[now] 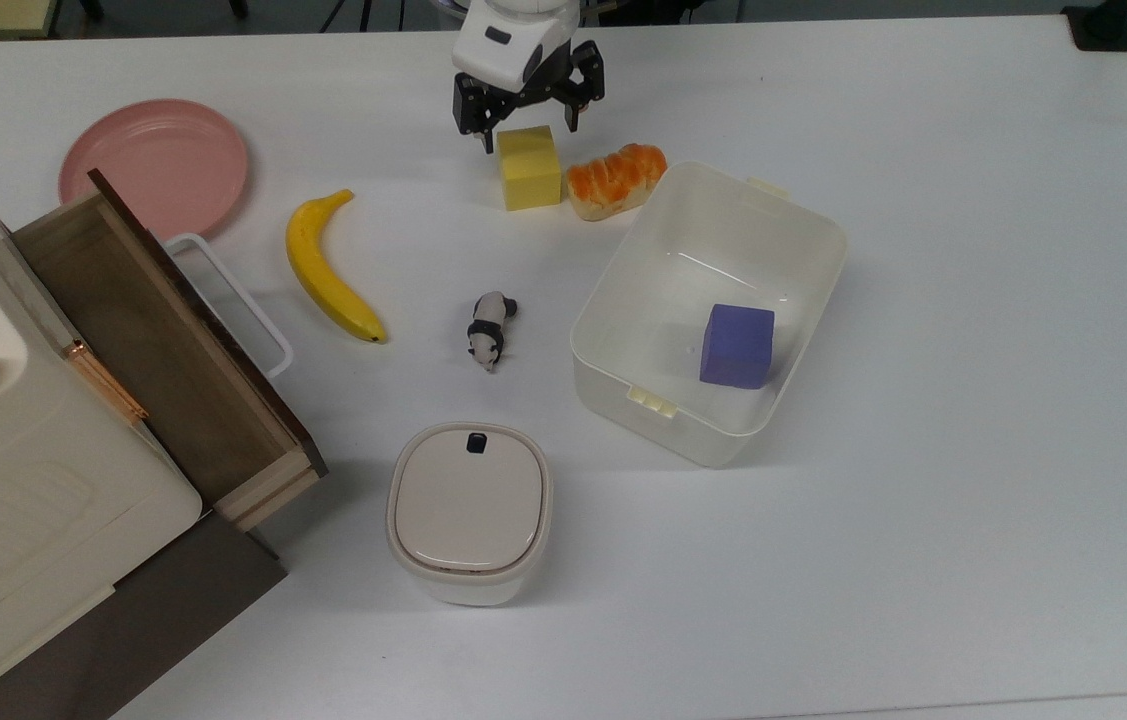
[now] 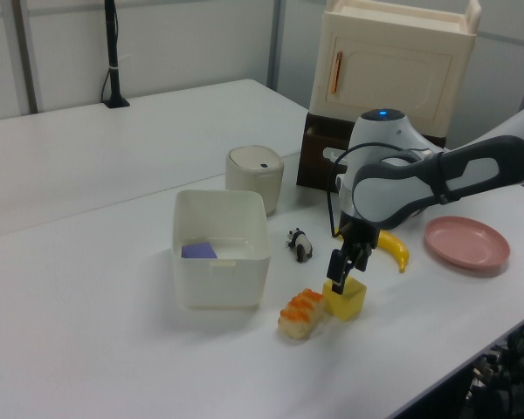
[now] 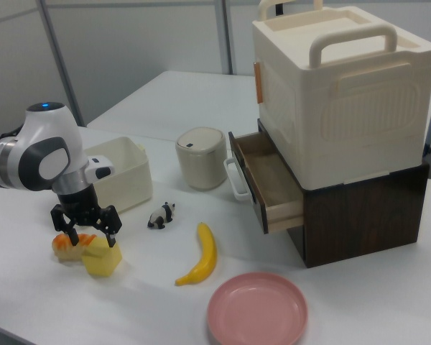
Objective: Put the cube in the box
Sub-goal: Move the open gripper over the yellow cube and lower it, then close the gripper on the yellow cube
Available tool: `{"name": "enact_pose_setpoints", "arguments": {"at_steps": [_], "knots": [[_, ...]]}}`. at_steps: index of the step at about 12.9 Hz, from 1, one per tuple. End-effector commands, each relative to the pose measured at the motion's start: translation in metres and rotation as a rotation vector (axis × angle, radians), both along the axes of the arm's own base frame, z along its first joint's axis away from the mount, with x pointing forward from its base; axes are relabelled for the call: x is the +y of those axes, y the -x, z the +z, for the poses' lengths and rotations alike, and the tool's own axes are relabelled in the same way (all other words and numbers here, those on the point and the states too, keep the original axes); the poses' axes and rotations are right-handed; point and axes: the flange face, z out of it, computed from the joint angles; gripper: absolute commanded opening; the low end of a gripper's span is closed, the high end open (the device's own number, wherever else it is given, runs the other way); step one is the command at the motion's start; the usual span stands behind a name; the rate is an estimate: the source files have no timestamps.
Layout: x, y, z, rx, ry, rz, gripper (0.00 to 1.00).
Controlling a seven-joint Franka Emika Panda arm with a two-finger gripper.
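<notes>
Hovering over the yellow cube (image 1: 529, 166) near the top centre of the top view, the robot's claw (image 1: 527, 132) stands spread wide, one finger (image 1: 476, 122) just past the cube's left edge and the other off its upper right, nothing held between them. The cube rests on the white table (image 1: 973, 300), touching or very nearly touching an orange bread roll (image 1: 615, 178) on its right in the top view; in the left view the claw (image 2: 344, 274) appears lowered to about the cube's (image 2: 348, 299) top. The box (image 1: 793, 215), a cream tub right of centre in the top view, sits just beyond the roll and already holds a purple cube (image 1: 738, 345) in its lower right part. By the look of it, the job is at the reaching stage: no grip has been made, and the closing, lifting, carrying and dropping into the box all remain. The roll lying close beside the cube may crowd one finger.
</notes>
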Motion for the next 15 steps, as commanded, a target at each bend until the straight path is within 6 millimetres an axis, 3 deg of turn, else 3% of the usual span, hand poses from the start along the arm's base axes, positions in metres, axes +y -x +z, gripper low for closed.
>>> {"name": "enact_pose_setpoints", "arguments": {"at_steps": [1,5,8,11,13,15], "knots": [[0.003,-0.01,-0.012,0.011,-0.004,0.019,1.0],[0.003,-0.014,-0.018,0.02,0.011,0.03,1.0],[0.004,-0.021,-0.025,0.03,0.026,0.044,0.94],[0.004,-0.021,-0.026,0.029,0.043,0.061,0.5],[0.007,-0.02,-0.026,0.028,0.059,0.081,0.39],[0.008,-0.021,-0.022,0.02,0.059,0.084,0.38]]}}
